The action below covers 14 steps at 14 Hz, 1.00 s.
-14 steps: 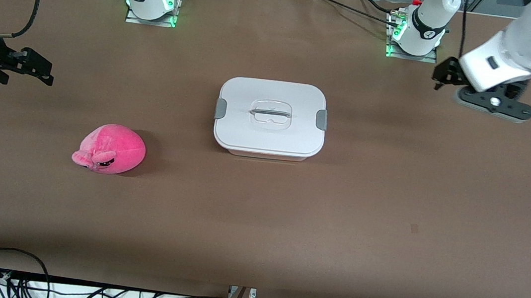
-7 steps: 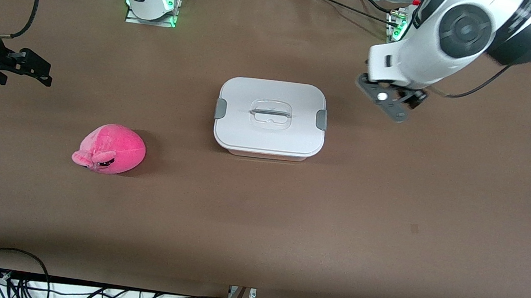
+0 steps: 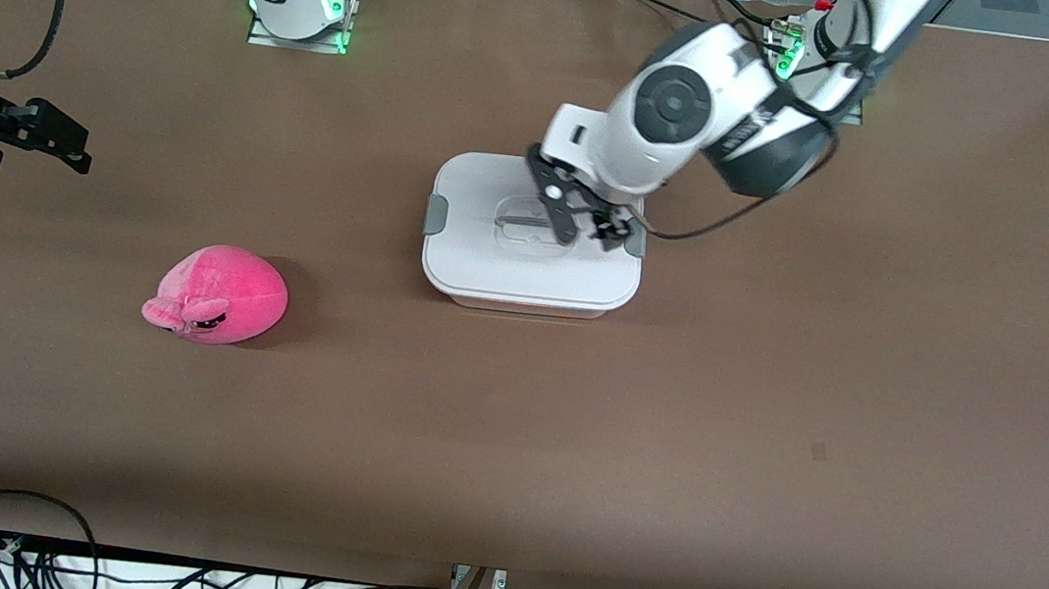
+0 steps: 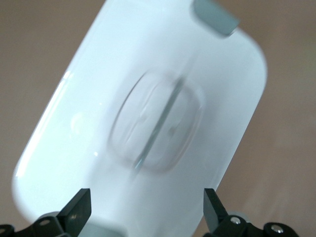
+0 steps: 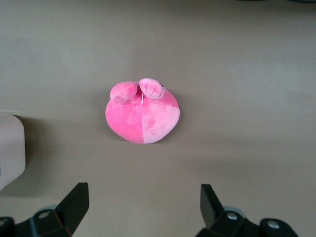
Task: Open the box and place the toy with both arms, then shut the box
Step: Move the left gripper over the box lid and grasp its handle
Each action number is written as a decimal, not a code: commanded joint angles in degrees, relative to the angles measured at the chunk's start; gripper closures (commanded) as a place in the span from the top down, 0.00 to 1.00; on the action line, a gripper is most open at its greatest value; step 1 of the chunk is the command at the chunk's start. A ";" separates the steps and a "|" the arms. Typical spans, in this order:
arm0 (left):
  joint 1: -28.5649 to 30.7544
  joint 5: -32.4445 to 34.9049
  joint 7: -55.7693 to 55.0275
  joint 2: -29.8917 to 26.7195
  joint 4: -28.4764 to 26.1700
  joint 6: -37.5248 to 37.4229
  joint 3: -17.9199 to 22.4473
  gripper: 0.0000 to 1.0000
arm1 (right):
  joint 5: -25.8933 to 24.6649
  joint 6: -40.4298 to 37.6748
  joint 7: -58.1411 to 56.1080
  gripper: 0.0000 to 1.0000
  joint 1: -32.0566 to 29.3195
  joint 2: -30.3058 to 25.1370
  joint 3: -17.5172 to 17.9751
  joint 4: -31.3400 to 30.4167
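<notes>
My left gripper (image 3: 582, 224) hangs spread wide over the box (image 3: 489, 261), aligned to take its lid handle (image 3: 534, 223). My right gripper (image 3: 58, 138), also wide, waits; the toy (image 3: 218, 293) lies at the box's eight o'clock.

Box (image 4: 148, 123) blurred, edge-cropped in left wrist view; contents hidden.

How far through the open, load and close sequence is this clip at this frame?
Nothing is finished: the box sits with its lid on and the toy lies on the table toward the right arm's end. In hand: the left gripper, open, is over the lid's handle. The right gripper, open, waits. Opening, loading and closing all remain.
</notes>
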 commanded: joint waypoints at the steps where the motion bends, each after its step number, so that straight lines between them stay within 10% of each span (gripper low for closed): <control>1: -2.81 5.78 1.66 3.45 -0.55 7.68 0.42 1.00 | -0.67 0.22 -0.36 1.00 -0.57 0.17 0.17 0.66; 6: -3.42 13.28 1.75 6.44 -1.09 11.22 0.33 0.97 | -0.67 0.40 -0.36 1.00 -0.57 0.17 0.17 0.66; 8: -3.51 13.20 1.31 6.18 -1.00 11.05 0.16 0.11 | -0.85 0.49 -0.45 1.00 -0.57 0.25 0.17 0.66; 14: -4.30 13.11 1.48 5.57 -1.09 8.60 -0.28 0.00 | -2.17 0.49 0.33 1.00 -0.48 0.25 0.17 0.66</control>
